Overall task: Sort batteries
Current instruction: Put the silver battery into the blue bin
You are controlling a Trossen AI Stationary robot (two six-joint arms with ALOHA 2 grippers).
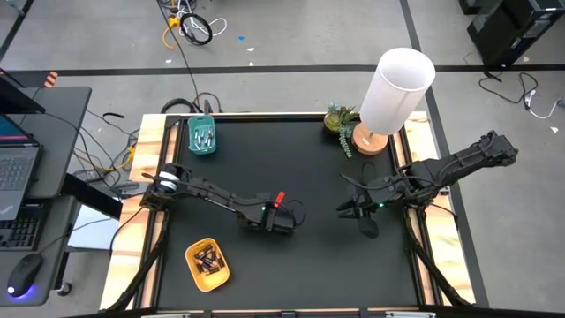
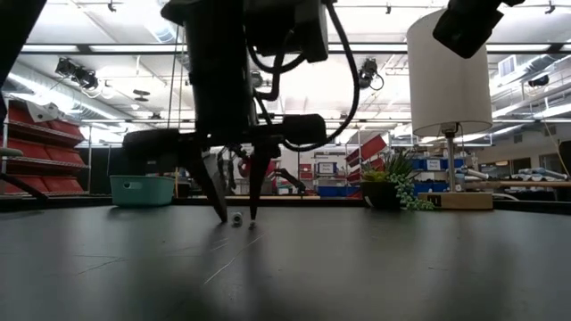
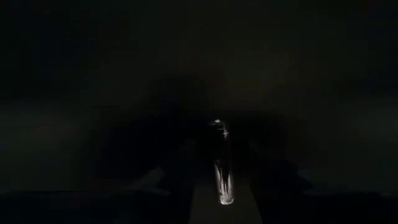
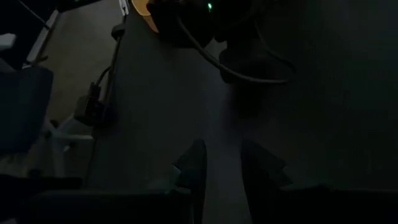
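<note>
A pale silvery battery (image 3: pixel 224 180) lies on the black mat near the table's middle, and in the low view it shows end-on (image 2: pixel 237 218). My left gripper (image 2: pixel 237 214) points down over it, open. Its two fingertips stand on either side of the battery, close above the mat, with a gap to it on both sides. My right gripper (image 1: pixel 350 212) hangs above the mat right of centre, open, with nothing between its fingers (image 4: pixel 194 167). More batteries lie in the teal tray (image 1: pixel 201 134) at the far left and in the yellow tray (image 1: pixel 207 265) at the near left.
A lamp with a white shade (image 1: pixel 397 88) on a round wooden base and a small potted plant (image 1: pixel 340 119) stand at the far right corner. Bare black mat lies between the two arms and toward the near edge.
</note>
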